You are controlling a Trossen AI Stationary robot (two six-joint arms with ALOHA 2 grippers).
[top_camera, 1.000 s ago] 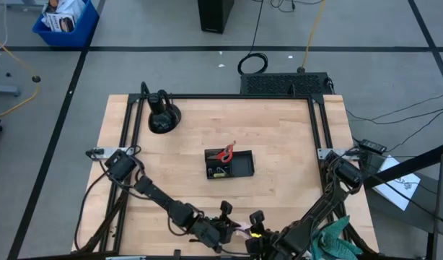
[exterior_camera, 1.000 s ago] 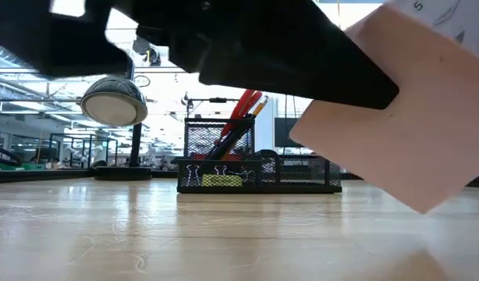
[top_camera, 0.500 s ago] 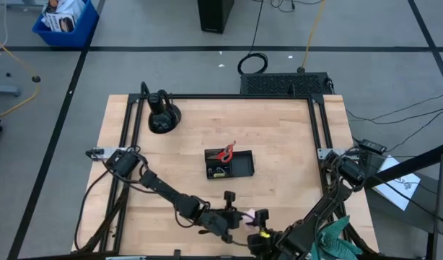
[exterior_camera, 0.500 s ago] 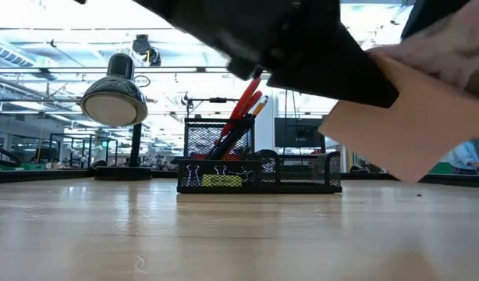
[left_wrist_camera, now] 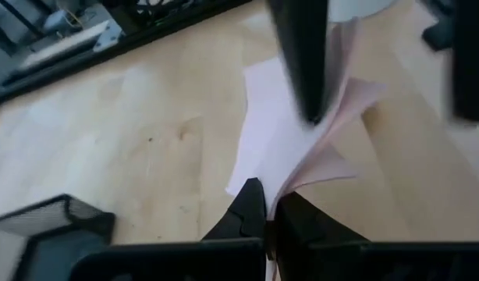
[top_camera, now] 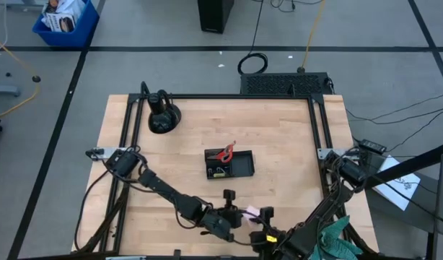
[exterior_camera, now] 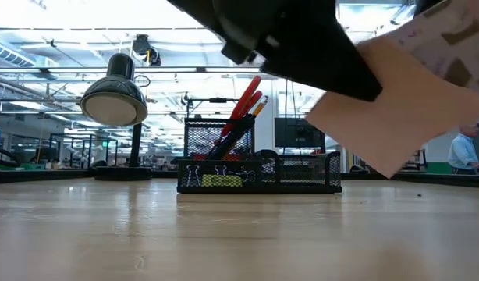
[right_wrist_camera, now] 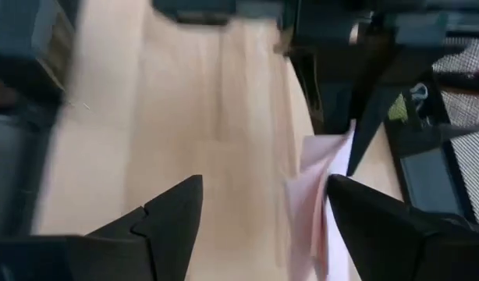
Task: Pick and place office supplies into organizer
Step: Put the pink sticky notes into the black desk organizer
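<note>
At the near edge of the worktop [top_camera: 279, 144] the pink notepad [top_camera: 249, 214] hangs in the air between the two arms, clear of the wood in the low view. This looks like a handover: the pad is kept up off the surface so one arm can let go while the other has it by an edge.

The left gripper [left_wrist_camera: 264, 204] has its fingers pinched together on a corner of the notepad [left_wrist_camera: 290, 125], whose sheets fan out beyond the tips. The right gripper [right_wrist_camera: 259, 207] stands with fingers [right_wrist_camera: 169, 207] spread wide, the pad's edge [right_wrist_camera: 314, 187] between them, seemingly untouched; my guess is it has released.

Farther out, mid-worktop, sits the organizer [top_camera: 229, 165], well apart from the pad. Red scissors [exterior_camera: 243, 97] and pencils [exterior_camera: 259, 104] already stand in its tall mesh cup, with clips [exterior_camera: 204, 173] and a yellow-green piece [exterior_camera: 222, 180] in front. The pad has yet to go in.
</note>
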